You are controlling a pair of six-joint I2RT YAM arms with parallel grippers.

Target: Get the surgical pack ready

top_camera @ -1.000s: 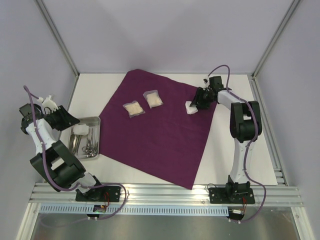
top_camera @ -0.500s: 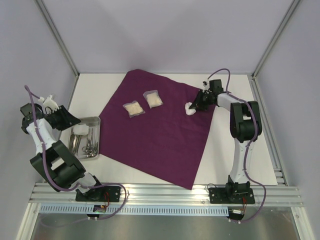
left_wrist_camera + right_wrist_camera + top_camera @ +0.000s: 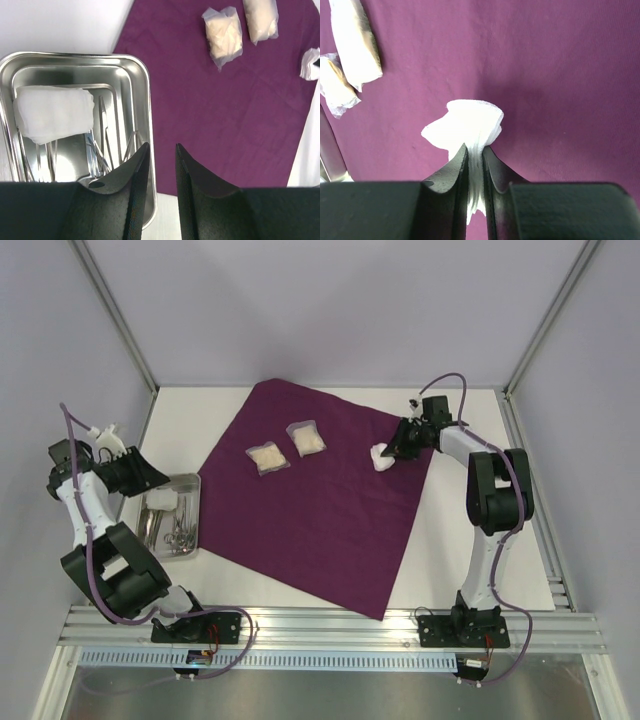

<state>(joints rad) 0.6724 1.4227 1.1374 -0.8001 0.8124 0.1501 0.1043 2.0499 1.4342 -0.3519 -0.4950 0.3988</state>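
**A:** State of the right claw (image 3: 475, 150)?

**B:** Nipped almost closed on a white gauze stack (image 3: 467, 122), whose folds bulge out past the fingertips. The stack rests on the surgical pack (image 3: 320, 530), near its right-hand corner.

**A:** And the left claw (image 3: 161, 147)?

**B:** It hangs over the far rim of the metal tray (image 3: 135, 62). The jaws stand a narrow slot apart with nothing between them.

**A:** How does the pack lie?

**B:** Spread flat as one sheet on the middle of the tabletop (image 3: 180, 420). It is set cornerwise, one corner toward the far wall and one toward the near rail. The longest line runs far-left to near-right. Its left edge is just beside the tray. Two clear packets (image 3: 268, 458) lie side by side on the far half.
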